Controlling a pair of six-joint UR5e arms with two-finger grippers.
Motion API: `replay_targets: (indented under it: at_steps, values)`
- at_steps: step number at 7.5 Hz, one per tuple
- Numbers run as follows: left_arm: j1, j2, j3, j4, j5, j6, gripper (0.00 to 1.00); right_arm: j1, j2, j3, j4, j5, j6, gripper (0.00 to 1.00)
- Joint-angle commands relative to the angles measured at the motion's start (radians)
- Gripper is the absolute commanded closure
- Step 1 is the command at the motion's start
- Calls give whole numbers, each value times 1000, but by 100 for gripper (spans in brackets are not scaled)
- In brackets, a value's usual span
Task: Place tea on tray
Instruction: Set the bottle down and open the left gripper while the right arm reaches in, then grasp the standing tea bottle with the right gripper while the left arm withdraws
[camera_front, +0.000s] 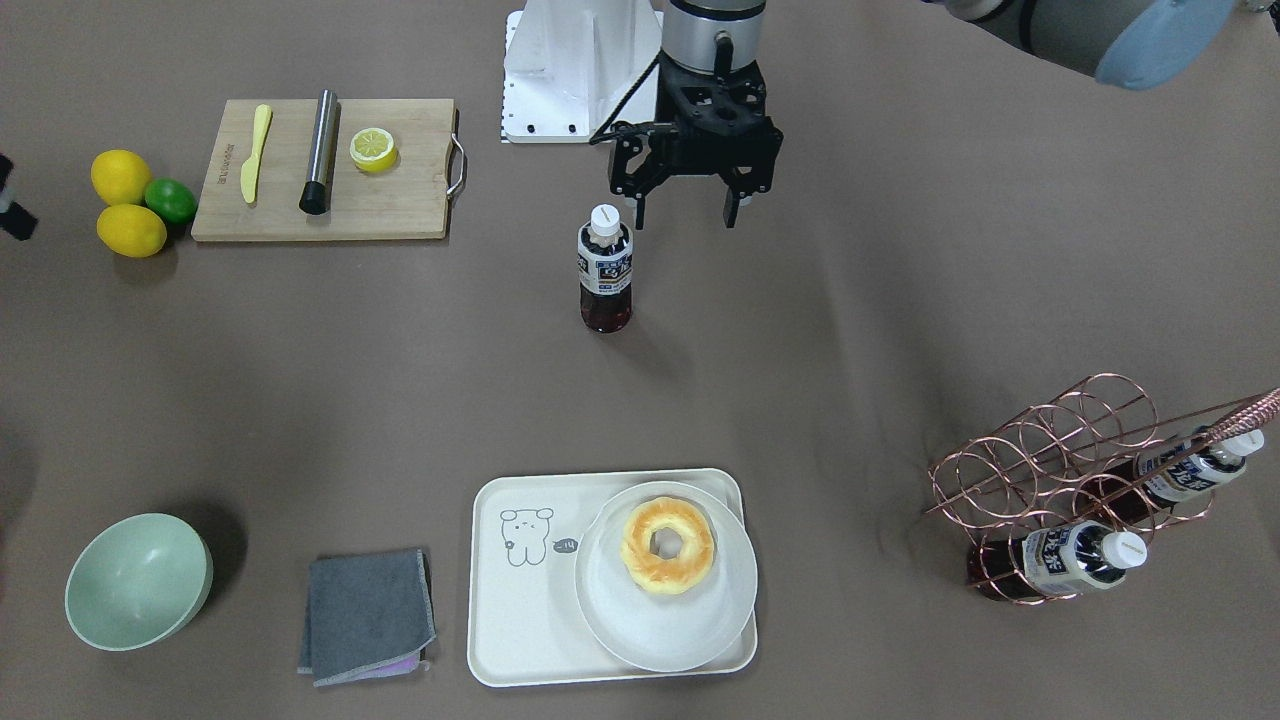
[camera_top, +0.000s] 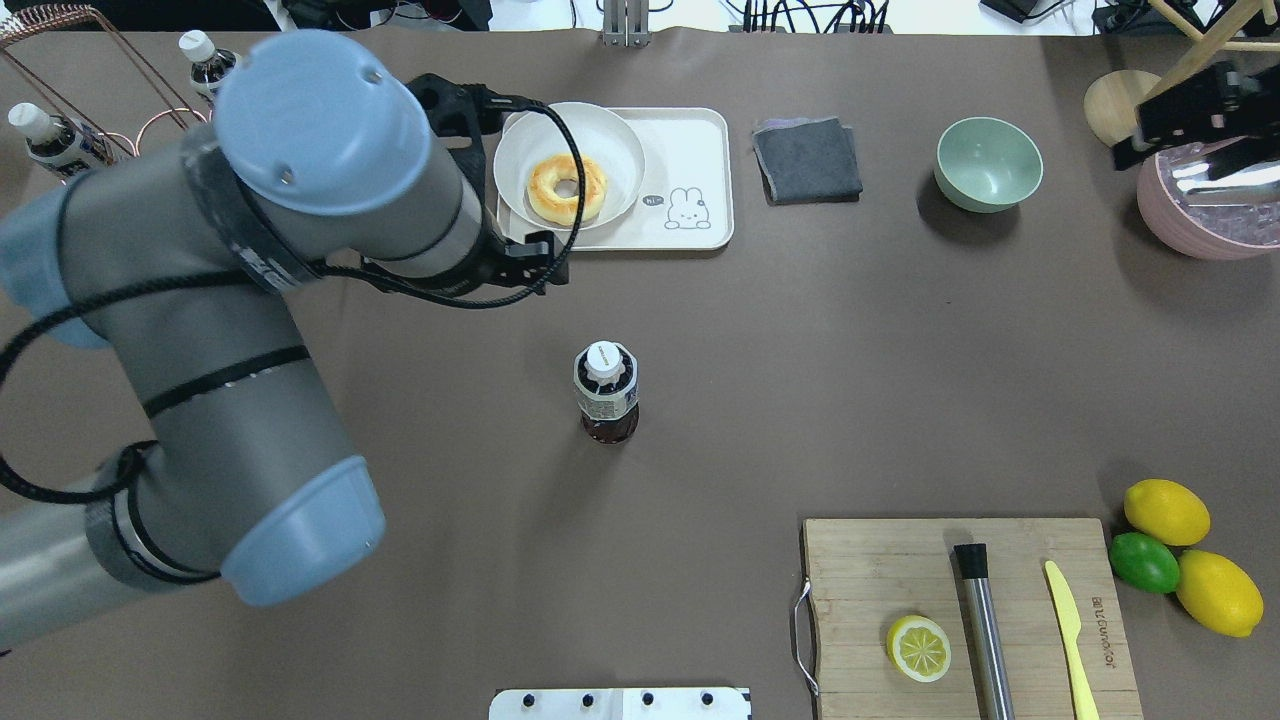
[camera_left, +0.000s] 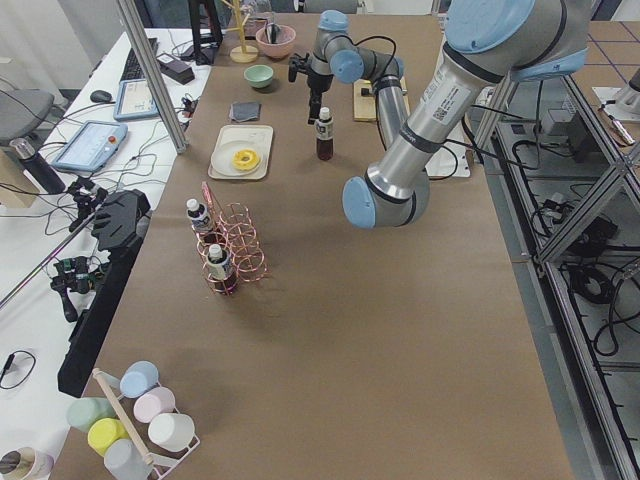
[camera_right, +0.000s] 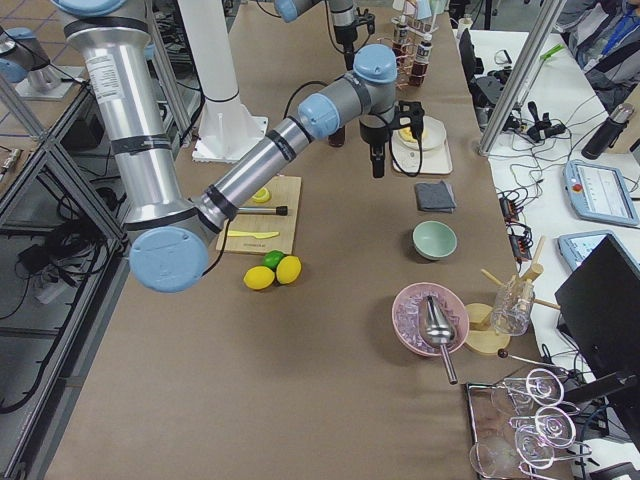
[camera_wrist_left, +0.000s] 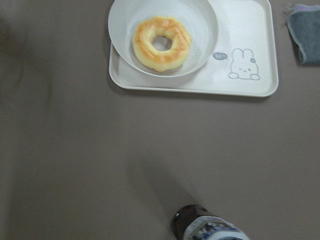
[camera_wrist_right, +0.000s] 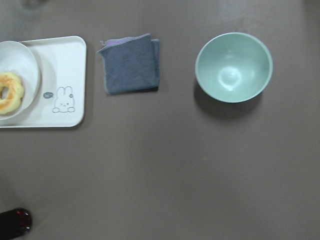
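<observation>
Fingers (camera_front: 734, 205) of the left gripper (camera_front: 686, 220) are spread wide and hold nothing; in the front-facing view they hang at 3 o'clock of the tea (camera_front: 605, 275), level with its cap (camera_front: 605, 215); the tea stands upright on the table (camera_front: 900, 350), ungripped, with the tray (camera_front: 520, 620) well apart at its 6 o'clock; the right gripper (camera_right: 378, 165) is open wide; I judge this the approach before the grasp; next, straddle the bottle, close, lift, and set it on the tray's bare end, clear of the plate (camera_front: 660, 635).
</observation>
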Motion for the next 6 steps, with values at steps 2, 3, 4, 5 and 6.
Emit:
replay_targets:
  at_steps: [2, 3, 4, 5, 6]
  values:
    - [-268, 209, -13, -111, -231, 345, 5, -430, 285, 31, -12, -229, 640, 0]
    - [-325, 243, 5, -127, -259, 436, 5, -551, 395, -4, -101, -371, 705, 0]
    - [-363, 258, 20, -128, -284, 493, 5, -625, 542, -88, -233, -440, 692, 0]
    - [-376, 258, 42, -128, -291, 524, 5, -665, 668, -210, -251, -461, 691, 0]
    - [-384, 257, 59, -128, -290, 544, 5, -695, 683, -244, -245, -470, 682, 0]
